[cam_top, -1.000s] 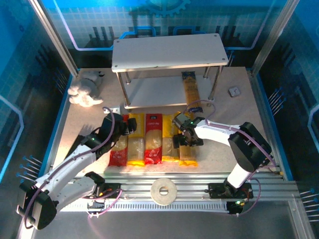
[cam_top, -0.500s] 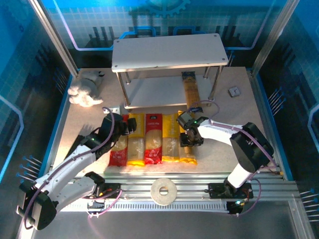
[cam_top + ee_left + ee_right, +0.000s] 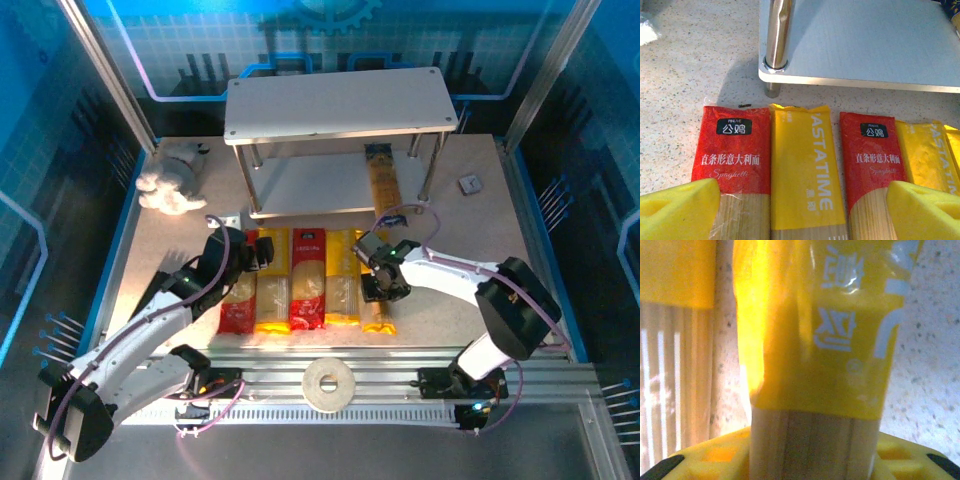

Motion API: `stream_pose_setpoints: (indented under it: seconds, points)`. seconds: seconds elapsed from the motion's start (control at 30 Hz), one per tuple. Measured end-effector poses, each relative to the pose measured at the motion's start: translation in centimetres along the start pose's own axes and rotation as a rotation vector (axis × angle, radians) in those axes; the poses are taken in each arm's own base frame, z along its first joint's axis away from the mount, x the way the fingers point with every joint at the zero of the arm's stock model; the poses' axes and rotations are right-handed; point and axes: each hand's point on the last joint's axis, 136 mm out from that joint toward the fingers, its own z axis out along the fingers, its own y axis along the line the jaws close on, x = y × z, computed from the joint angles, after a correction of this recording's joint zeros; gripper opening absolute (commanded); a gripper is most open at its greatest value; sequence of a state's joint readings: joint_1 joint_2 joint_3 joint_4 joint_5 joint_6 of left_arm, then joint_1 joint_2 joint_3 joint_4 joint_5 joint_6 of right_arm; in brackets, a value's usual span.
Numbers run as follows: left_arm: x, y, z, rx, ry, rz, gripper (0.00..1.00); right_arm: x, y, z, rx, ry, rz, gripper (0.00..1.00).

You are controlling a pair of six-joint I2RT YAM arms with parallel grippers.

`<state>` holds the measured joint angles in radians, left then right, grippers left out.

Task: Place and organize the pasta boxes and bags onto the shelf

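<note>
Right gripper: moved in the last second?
Yes. The right gripper has slid slightly toward the near edge, away from the shelf, and closed on the rightmost yellow pack.

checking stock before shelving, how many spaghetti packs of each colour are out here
red flat spaghetti packs: 2
yellow flat spaghetti packs: 3
clear spaghetti pack with dark blue ends: 1
total: 6
</note>
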<state>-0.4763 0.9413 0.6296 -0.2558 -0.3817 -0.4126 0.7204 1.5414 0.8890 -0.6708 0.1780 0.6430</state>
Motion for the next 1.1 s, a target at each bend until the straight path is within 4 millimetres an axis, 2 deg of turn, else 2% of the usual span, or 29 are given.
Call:
stream_pose_setpoints:
  seconds: [0.13,0.47,0.67,0.8,0.93,1.0,1.07,1.1]
  points:
    - [0.0,0.0,0.0,0.0,0.0,0.0,0.88,-0.4,0.0,-2.2,0.006,-0.031,-0.011,0.0]
    - [-0.6,-0.1,-0.6,0.013,-0.024,-0.008,0.88,-3.7,0.4,-8.5,-0.006,-0.195,-0.018,0.0]
    - [-0.7,-0.1,-0.7,0.016,-0.03,-0.01,0.88,-4.5,2.0,-11.5,-0.057,-0.264,-0.064,0.0]
    - [-0.7,-0.1,-0.7,0.016,-0.03,-0.01,0.88,-5.5,2.4,-13.5,-0.082,-0.335,-0.066,0.0]
    - [-0.7,-0.1,-0.7,0.016,-0.03,-0.01,0.88,-5.9,2.5,-14.4,-0.098,-0.372,-0.059,0.01]
    - [-0.7,-0.1,-0.7,0.016,-0.03,-0.011,0.88,-6.0,2.6,-14.4,-0.103,-0.376,-0.057,0.28]
    - [-0.7,-0.1,-0.7,0.016,-0.03,-0.01,0.88,-6.0,2.6,-14.2,-0.102,-0.373,-0.057,0.38]
    - [-0.7,-0.1,-0.7,0.016,-0.029,-0.01,0.89,-6.0,2.7,-13.9,-0.102,-0.37,-0.054,0.51]
